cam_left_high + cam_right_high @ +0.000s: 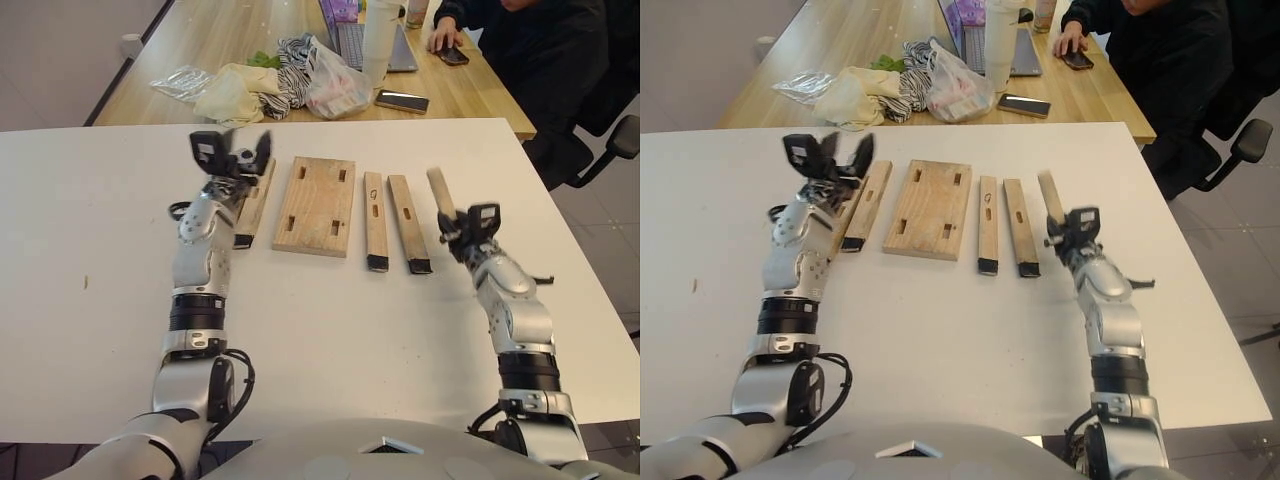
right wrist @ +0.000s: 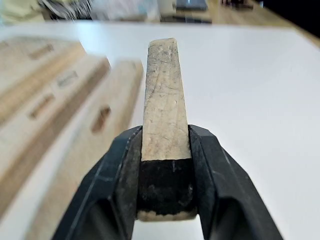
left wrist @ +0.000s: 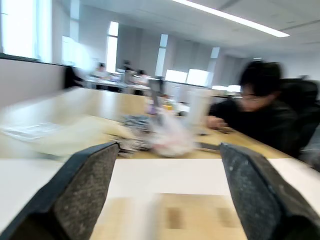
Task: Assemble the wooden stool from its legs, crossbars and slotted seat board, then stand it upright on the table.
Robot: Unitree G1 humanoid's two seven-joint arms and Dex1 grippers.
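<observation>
My right gripper (image 1: 465, 235) pinches a leg (image 1: 438, 190) by its black-capped end, at 3 o'clock of the seat board (image 1: 316, 205). The left gripper (image 1: 232, 150) is spread above the leftmost leg (image 1: 258, 195). Risk: this end-grip may let the leg pivot and miss its slot.

The white tabletop (image 1: 330, 330) holds a flat seat board (image 1: 316, 205) in the middle. A leg (image 1: 256, 203) lies just left of it. Two more legs (image 1: 374, 222) lie side by side on its right.
</observation>
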